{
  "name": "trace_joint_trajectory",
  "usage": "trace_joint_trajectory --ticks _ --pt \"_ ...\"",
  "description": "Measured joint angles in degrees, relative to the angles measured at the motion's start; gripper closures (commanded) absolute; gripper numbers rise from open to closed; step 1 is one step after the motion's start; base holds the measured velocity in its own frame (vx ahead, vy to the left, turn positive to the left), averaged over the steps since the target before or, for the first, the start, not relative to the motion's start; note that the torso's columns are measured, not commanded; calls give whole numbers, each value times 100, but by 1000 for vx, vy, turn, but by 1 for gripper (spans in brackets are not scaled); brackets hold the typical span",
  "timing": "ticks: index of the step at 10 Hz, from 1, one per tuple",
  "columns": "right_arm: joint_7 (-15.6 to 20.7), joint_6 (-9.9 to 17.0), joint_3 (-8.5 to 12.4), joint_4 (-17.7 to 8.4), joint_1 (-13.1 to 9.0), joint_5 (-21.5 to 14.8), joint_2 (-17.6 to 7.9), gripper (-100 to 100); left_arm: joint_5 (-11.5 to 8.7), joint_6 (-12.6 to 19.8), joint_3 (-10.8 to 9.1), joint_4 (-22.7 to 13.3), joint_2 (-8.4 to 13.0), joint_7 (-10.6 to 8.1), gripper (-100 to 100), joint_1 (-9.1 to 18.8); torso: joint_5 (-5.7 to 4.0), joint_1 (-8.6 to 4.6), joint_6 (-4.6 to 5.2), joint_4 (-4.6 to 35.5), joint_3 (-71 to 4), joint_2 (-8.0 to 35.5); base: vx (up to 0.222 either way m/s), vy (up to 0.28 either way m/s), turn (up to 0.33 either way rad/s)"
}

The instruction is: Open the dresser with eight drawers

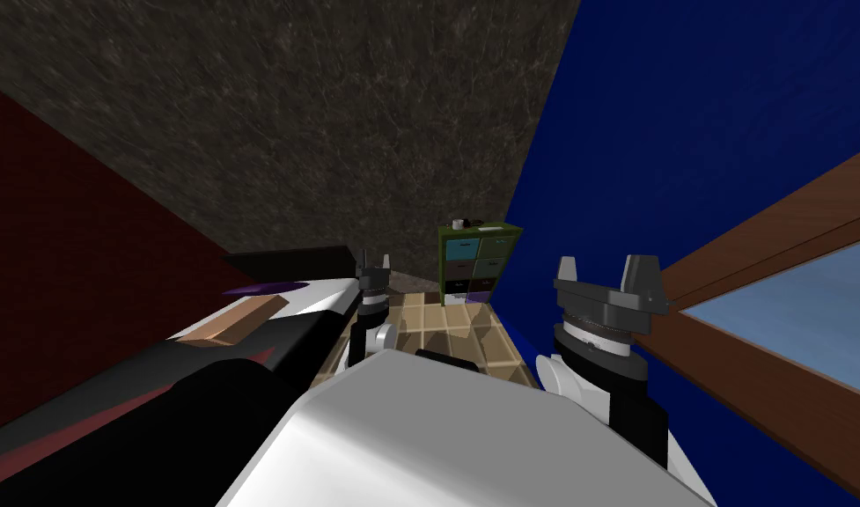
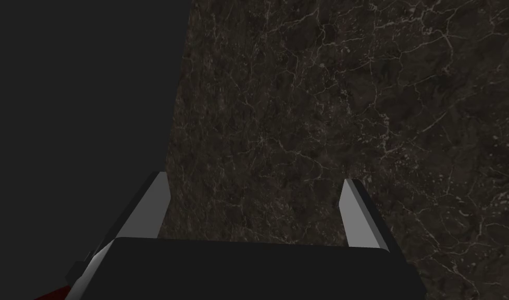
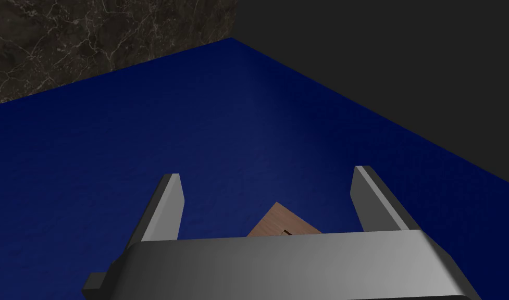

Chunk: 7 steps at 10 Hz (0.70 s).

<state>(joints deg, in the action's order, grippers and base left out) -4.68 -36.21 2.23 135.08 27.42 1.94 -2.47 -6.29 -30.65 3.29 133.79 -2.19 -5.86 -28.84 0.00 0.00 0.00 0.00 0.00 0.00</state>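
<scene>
Right pincer [image 1: 604, 268] and left pincer [image 1: 375, 261] raised, both wide and empty.
Likely held clear for the approach: the green dresser [image 1: 478, 264] stands far ahead in the corner by the blue wall [image 1: 683, 132], drawers seemingly shut, too small to be sure.

I see the green-framed dresser [image 1: 479, 264] with multicoloured drawer fronts standing upright just right of mid-frame; its drawers look shut.

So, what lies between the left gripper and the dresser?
In the head view, tan tiled floor runs from the left gripper to the green-framed dresser in the far corner. Nothing stands on that stretch.
</scene>
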Motion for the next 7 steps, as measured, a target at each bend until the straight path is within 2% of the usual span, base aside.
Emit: trace_joint_trajectory --ticks 2,7 --pt "0 0 0 0 0 0 0 0 0 0 0 0 0 0 0 0 0 0 0 600 -1200 597 0 0 0" --pt "0 0 0 1 0 0 0 0 0 0 0 1 0 0 0 0 0 0 0 2691 -5381 2693 0 0 0"
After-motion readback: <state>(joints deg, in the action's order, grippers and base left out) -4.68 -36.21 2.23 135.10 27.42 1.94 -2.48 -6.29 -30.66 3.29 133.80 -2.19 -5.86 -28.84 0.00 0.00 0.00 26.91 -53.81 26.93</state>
